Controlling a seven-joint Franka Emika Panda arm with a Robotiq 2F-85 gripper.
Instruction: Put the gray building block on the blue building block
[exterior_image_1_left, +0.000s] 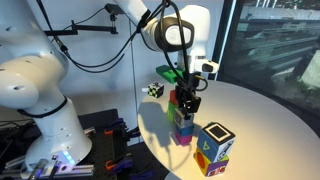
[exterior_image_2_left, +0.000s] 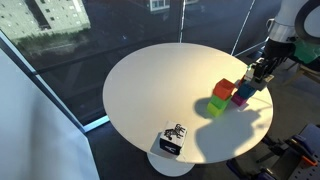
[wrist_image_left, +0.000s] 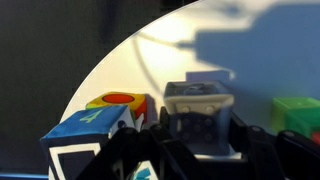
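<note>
In the wrist view the gray building block (wrist_image_left: 199, 100) sits between my gripper's (wrist_image_left: 200, 135) two dark fingers, which press on its sides. In both exterior views the gripper (exterior_image_1_left: 185, 100) (exterior_image_2_left: 257, 75) hangs low over a small stack of blocks near the table's edge. The blue building block (exterior_image_1_left: 181, 116) seems to lie just under the fingers, on top of a magenta block (exterior_image_1_left: 183, 134) (exterior_image_2_left: 240, 98). It is hidden in the wrist view. I cannot tell whether the gray block touches it.
A large multicoloured patterned cube (exterior_image_1_left: 213, 147) (wrist_image_left: 100, 125) stands close beside the stack. A green block (exterior_image_2_left: 218, 106) (wrist_image_left: 298, 112) and a red block (exterior_image_2_left: 224, 90) sit nearby. A black-and-white cube (exterior_image_2_left: 172, 140) (exterior_image_1_left: 154, 89) lies at the round white table's (exterior_image_2_left: 150, 90) edge.
</note>
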